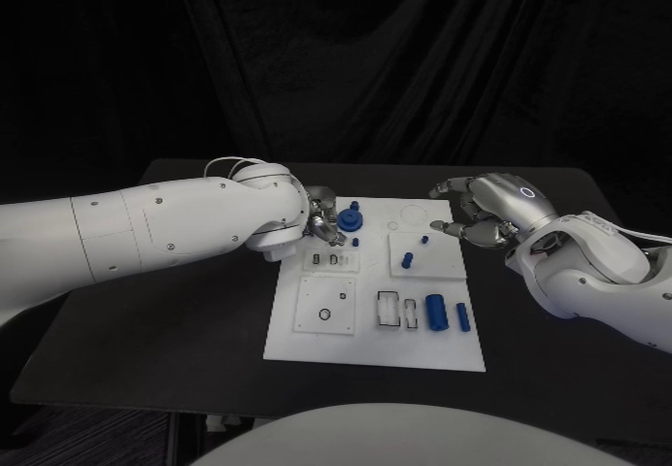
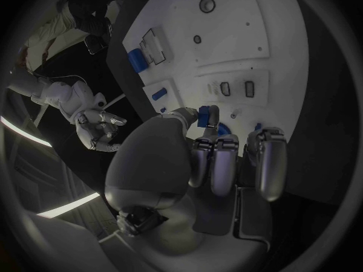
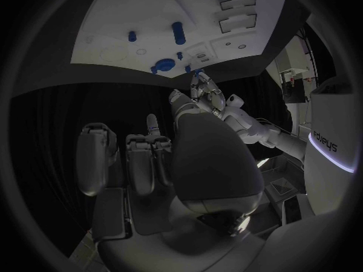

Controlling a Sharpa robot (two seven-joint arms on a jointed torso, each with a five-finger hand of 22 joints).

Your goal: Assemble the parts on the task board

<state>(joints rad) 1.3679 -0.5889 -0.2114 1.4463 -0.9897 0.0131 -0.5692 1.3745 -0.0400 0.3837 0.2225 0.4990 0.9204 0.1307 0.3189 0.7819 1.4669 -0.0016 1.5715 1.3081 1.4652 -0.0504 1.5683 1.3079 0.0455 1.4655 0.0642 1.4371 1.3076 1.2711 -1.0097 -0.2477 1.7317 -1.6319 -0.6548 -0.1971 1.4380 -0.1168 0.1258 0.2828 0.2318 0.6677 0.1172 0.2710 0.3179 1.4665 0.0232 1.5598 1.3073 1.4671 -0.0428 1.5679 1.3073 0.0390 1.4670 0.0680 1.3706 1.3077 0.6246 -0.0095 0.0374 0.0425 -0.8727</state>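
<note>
Your board is rigid; the blue parts on it are small, light and likely slick.
The task board (image 1: 376,330) lies mid-table. Your left hand (image 1: 325,225) hovers by the blue round part (image 1: 351,218) at its far-left corner; grip its rim. Your right hand (image 1: 484,216) hovers far-right, fingers loosely curled, empty.
</note>
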